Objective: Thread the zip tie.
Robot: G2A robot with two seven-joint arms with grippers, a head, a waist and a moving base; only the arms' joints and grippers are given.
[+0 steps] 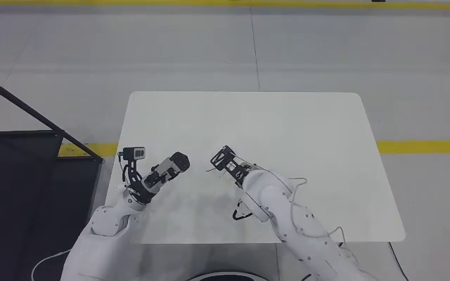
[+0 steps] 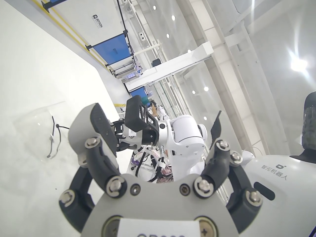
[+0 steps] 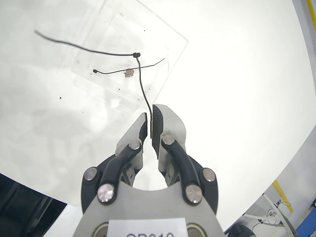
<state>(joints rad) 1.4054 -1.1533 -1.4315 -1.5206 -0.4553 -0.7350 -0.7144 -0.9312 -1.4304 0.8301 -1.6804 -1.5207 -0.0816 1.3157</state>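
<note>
My right gripper [image 3: 149,113] is shut on the strap of a black zip tie [image 3: 142,87]. The strap runs from the fingers to the small head [image 3: 135,55], and a further length of strap goes sideways from the head, hanging over a clear plate [image 3: 148,25]. A second, thinner zip tie [image 3: 116,71] lies flat on that plate. In the top view the right gripper [image 1: 223,159] is near the table's middle front. My left gripper [image 1: 179,163] faces it a short way off. The left gripper [image 2: 158,119] is open and holds nothing, with the right gripper [image 2: 134,122] just beyond its fingers.
The white table [image 1: 316,126] has wide free room at the back and right. A small brown speck [image 3: 128,73] sits on the plate. A black cable loop sticks out from the right forearm near the front edge. A black frame [image 1: 42,119] stands left of the table.
</note>
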